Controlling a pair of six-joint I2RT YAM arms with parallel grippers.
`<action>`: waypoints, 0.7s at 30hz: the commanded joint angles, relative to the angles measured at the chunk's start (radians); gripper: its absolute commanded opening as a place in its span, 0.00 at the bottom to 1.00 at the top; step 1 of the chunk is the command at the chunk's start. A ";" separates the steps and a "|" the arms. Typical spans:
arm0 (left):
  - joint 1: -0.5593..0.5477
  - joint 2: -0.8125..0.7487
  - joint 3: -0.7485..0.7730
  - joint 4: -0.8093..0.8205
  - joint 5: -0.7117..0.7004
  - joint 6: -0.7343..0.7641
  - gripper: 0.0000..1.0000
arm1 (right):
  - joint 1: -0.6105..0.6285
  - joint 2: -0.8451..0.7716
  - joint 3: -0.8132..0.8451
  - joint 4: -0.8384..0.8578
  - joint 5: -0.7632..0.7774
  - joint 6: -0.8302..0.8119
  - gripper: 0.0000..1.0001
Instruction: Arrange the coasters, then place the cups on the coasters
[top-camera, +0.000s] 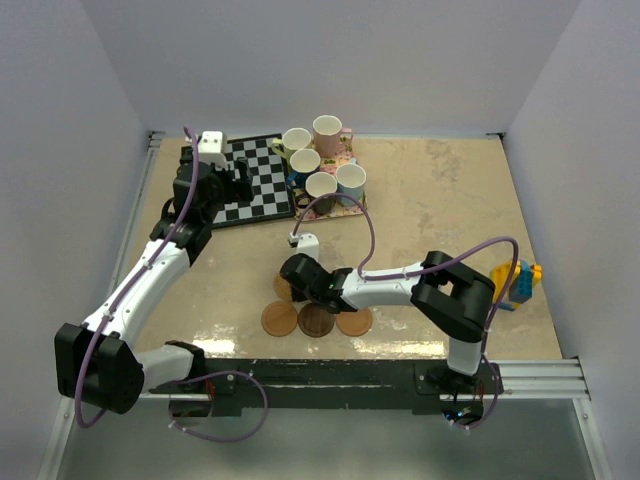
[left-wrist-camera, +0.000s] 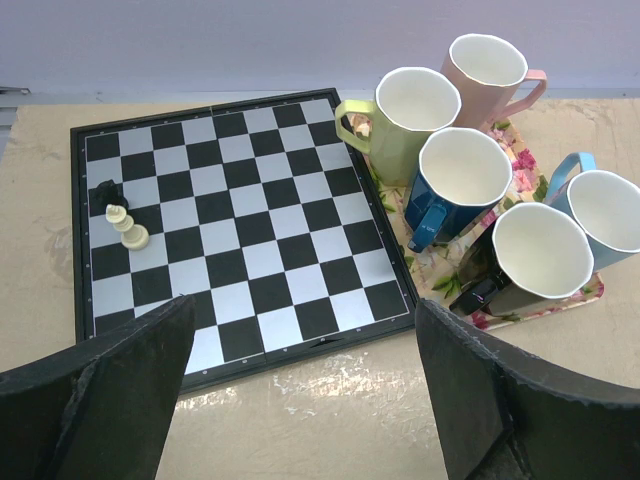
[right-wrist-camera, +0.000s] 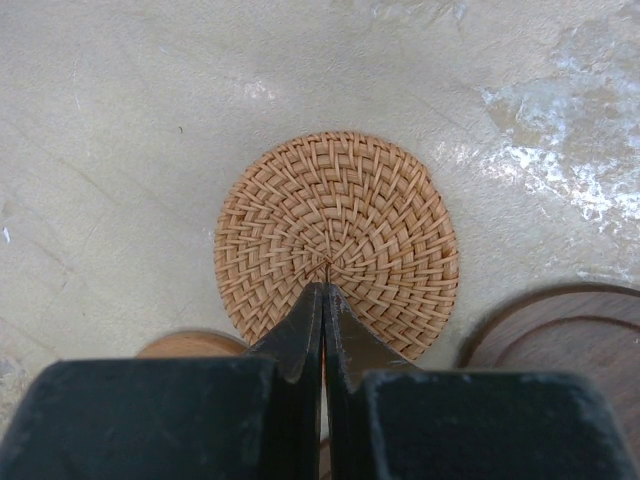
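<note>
Your right gripper (right-wrist-camera: 323, 292) is pinched together on nothing, tip over the middle of the woven coaster (right-wrist-camera: 340, 215). Push too far and it may bump the dark coaster (right-wrist-camera: 570, 340) just right of the tip. Your left gripper (left-wrist-camera: 300, 350) hangs wide apart, cups (left-wrist-camera: 460, 170) ahead on its right.

Under my right hand (right-wrist-camera: 323, 292), pressed-together fingers cover the near edge of the woven coaster (right-wrist-camera: 335, 230). A dark brown coaster (right-wrist-camera: 575, 335) runs off the frame's right edge; an orange-brown coaster (right-wrist-camera: 185, 344) shows only a sliver. In the left wrist view, the light blue cup (left-wrist-camera: 612, 215) is cropped, the cups (left-wrist-camera: 462, 170) bury most of the floral tray (left-wrist-camera: 588, 292), and the black chess piece (left-wrist-camera: 104, 190) is too small to identify.
</note>
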 joint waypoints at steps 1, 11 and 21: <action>-0.003 -0.016 -0.002 0.045 0.009 -0.001 0.95 | 0.009 0.023 -0.065 -0.240 0.004 0.012 0.00; -0.003 -0.016 -0.002 0.045 0.009 0.000 0.95 | 0.014 0.008 -0.078 -0.252 0.012 0.026 0.00; -0.003 -0.015 -0.002 0.046 0.010 0.000 0.95 | 0.020 0.002 -0.082 -0.261 0.019 0.035 0.00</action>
